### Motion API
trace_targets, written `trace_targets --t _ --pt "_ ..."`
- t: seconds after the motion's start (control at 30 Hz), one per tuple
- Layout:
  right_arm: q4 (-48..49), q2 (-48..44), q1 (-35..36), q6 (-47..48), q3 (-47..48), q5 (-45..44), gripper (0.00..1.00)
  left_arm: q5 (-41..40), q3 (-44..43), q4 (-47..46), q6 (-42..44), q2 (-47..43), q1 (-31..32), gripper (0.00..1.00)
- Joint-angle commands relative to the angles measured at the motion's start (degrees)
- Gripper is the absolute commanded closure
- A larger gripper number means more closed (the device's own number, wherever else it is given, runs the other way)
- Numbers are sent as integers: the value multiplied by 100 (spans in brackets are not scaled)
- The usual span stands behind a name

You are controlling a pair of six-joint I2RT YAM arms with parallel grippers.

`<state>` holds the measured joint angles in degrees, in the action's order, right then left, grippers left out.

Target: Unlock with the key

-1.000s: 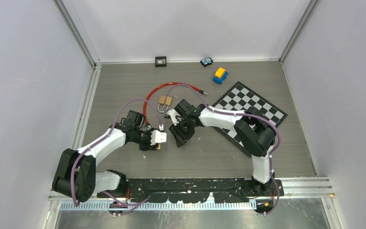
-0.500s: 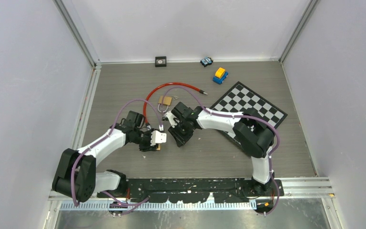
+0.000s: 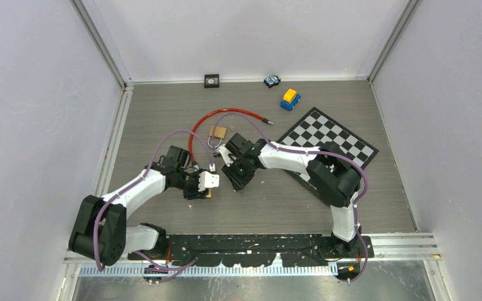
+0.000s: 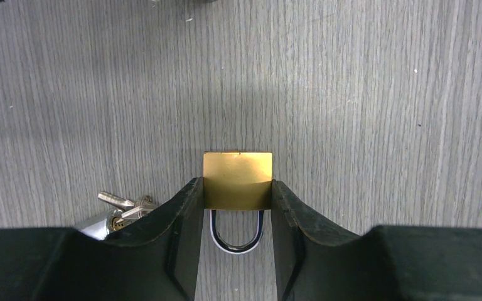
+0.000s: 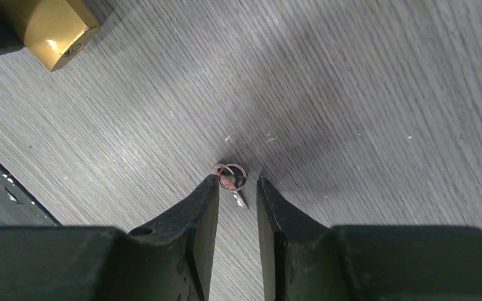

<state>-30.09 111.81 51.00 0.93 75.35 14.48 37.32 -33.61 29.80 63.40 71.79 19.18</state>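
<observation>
Over the last second the right arm point(image 3: 289, 155) has swung its wrist a little to the left, toward the middle of the table point(image 3: 163, 113); the left arm point(image 3: 141, 187) has not shifted.

That left arm reaches from its near-left base out low over the wood. The left gripper point(image 4: 237, 188) is clamped on the brass padlock point(image 4: 237, 180), fingers pressing its two flat sides. The shackle points back toward the wrist and the keyhole end faces away, toward the other arm, probably so a key can be brought in. The metal lock end of a red cable lies on the table just left of the left finger, not held.

Right of the padlock, the right gripper point(image 5: 233, 182) hangs tilted downward, its jaws drawn close together. A small key point(image 5: 232, 179) on its ring sits at the fingertips. I cannot tell whether it is pinched or only lying on the wood beneath them.

Farther back, a second padlock point(image 3: 218, 132) lies inside the loop of the red cable point(image 3: 204, 119). The chessboard point(image 3: 332, 135) sits at the right.
</observation>
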Motion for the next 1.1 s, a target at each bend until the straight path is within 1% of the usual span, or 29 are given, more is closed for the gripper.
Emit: trace_targets --t 0.0,0.13,0.27,0.53,0.7,0.83,1.07 --pt "-8 116 94 38 166 24 66 144 -1 -176 -12 -15 33 100" --pt "-15 186 138 69 183 -25 67 144 -1 -177 -18 -15 33 100" --pt "-24 210 138 115 179 -126 70 144 4 -176 -20 -16 33 100" --pt "-67 26 58 214 218 -316 82 144 -27 -181 -31 49 33 100" --pt "-76 -182 -181 168 226 -62 88 133 -66 -177 -30 147 33 100" --pt "-76 -369 -331 153 212 142 89 132 -108 -181 -29 285 33 98" --pt "-81 -690 -453 205 172 341 89 68 -276 -214 -53 626 42 93"
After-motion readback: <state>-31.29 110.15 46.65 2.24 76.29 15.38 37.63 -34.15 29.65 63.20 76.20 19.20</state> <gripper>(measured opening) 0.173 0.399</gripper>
